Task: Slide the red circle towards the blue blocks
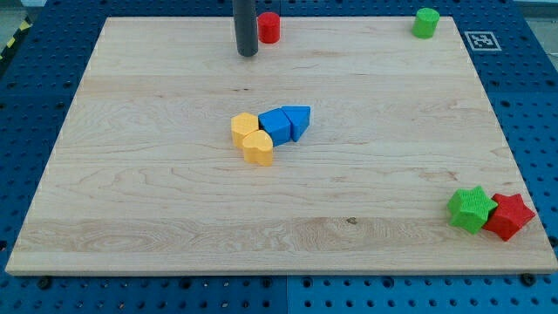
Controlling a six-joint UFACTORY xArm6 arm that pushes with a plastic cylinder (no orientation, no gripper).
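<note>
The red circle (268,27) stands near the board's top edge, a little left of centre. My tip (248,53) is just to its left and slightly below, close to it but apart. Two blue blocks sit together near the board's middle: a blue cube (275,124) and a blue triangular block (297,119) to its right. The red circle is well above them.
Two yellow blocks (252,139) touch the blue cube's left side. A green cylinder (425,23) stands at the top right. A green star (472,208) and a red star (509,216) sit together at the bottom right. The wooden board (131,192) lies on a blue pegboard.
</note>
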